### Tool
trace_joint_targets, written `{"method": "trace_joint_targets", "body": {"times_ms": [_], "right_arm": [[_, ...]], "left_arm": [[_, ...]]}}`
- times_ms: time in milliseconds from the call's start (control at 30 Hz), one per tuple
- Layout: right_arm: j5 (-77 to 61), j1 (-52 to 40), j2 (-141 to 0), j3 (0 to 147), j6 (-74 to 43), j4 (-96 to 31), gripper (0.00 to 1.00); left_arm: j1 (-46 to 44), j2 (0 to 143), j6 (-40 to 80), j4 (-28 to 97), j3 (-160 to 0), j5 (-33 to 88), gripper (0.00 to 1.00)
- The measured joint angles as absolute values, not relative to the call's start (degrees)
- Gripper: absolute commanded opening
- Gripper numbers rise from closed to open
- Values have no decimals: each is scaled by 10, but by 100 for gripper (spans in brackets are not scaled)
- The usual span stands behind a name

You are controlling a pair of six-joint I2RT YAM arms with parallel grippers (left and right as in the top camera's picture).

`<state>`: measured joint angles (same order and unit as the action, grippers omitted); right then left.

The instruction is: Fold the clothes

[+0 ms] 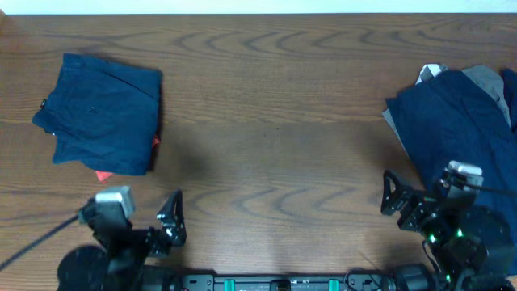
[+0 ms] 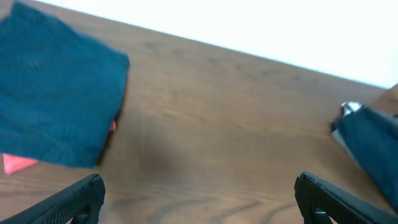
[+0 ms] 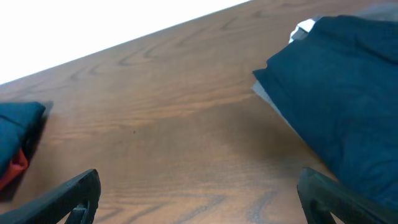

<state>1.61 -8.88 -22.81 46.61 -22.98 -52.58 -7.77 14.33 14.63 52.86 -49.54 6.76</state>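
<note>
Nearest, along the front edge of the brown wooden table (image 1: 275, 121), the left gripper (image 1: 172, 217) and right gripper (image 1: 400, 202) both hang empty, jaws spread wide. Just beyond the right gripper, by the right edge, lies the rumpled heap of navy-blue and grey cloth garments (image 1: 456, 121), not yet folded. Its layers overlap, so a pinch there would likely catch two pieces at once and drag the whole heap. Farther off, toward the far-left corner, sits a squarely folded navy-blue garment (image 1: 103, 113) with a red-orange scrap (image 1: 103, 175) showing at its near side. A careless left-arm sweep could rumple that fold.
</note>
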Motion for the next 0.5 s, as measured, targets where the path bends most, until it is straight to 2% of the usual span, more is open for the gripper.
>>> {"method": "trace_joint_targets", "body": {"times_ms": [500], "right_arm": [[24,-89,-221,463,-231,-646,99]], "left_arm": [[-78,120,148,540,-495,60,98]]}}
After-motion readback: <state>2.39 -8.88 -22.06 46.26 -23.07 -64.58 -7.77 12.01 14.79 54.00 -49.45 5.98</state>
